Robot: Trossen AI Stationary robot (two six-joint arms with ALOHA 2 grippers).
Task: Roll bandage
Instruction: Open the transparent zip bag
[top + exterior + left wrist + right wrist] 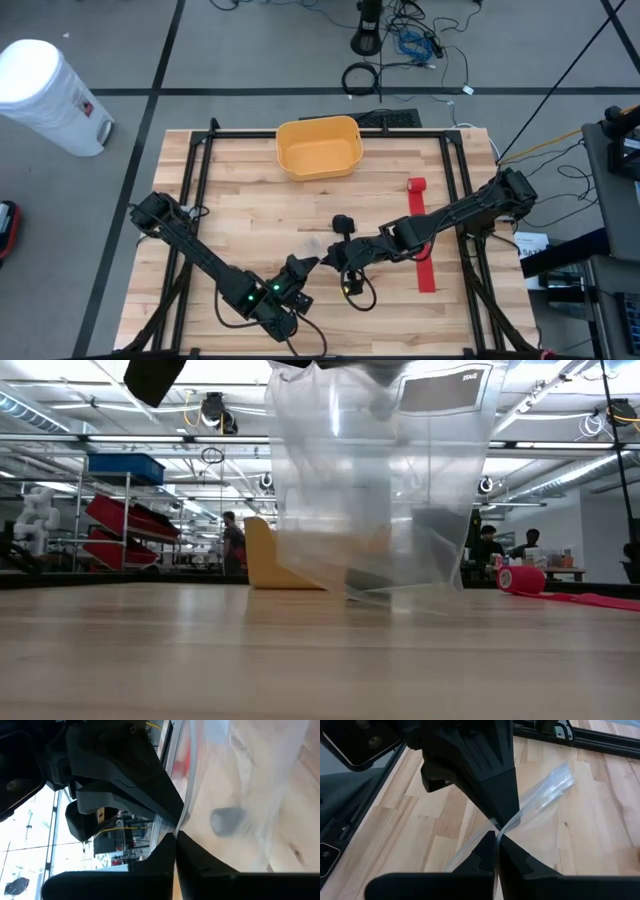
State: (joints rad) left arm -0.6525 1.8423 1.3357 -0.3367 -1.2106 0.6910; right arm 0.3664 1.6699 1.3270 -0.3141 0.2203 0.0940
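Toward the desk's right side: red bandage [421, 240], unrolled strip running front-to-back, roll end rearward, nearer the right arm. Left end effector [303, 267] and right end effector [340, 262], mid-desk, each clenched on a clear plastic bag [385, 490].

Robotics lab, storage racks [125, 510], floor cables [410, 45], ceiling strip lights [90, 440]

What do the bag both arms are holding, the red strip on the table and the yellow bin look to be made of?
Bag: thin clear plastic film, glossy; the room shows through it and it creases.
Red strip: looks like soft matte fabric bandage, lying flat with one end rolled; the weave can't be made out.
Yellow bin: probably moulded plastic, smooth with a rounded rim.
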